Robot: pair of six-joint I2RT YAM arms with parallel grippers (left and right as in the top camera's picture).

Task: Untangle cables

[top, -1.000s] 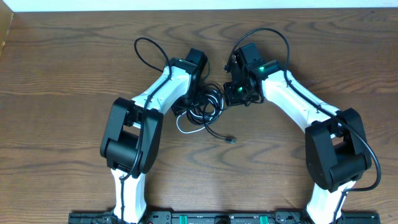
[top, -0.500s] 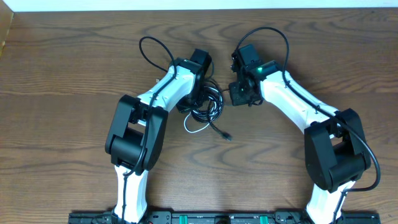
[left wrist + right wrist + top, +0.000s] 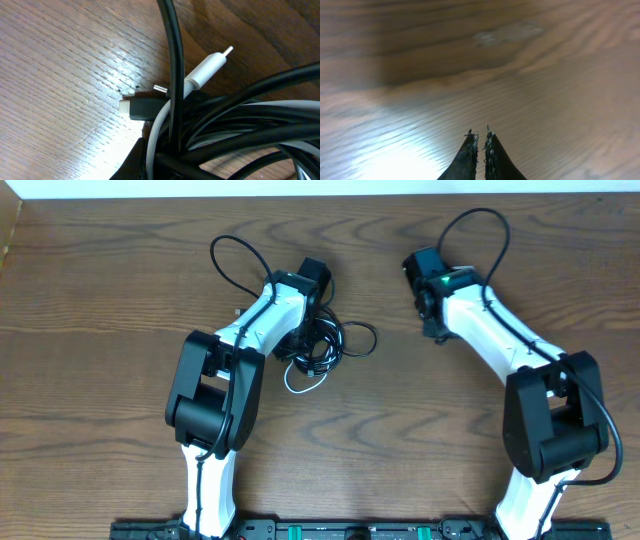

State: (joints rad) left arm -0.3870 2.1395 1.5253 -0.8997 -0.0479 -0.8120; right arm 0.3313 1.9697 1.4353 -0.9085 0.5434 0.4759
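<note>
Presently: cables (image 3: 220,130), a light, limp, springy bundle of black cords and one white, lay close under the left gripper (image 3: 305,330); its jaws were hidden, possibly gripping. Suggested hold: the protruding white plug (image 3: 207,67). Right gripper (image 3: 479,134) was well apart, jaws nearly closed, empty.
</note>
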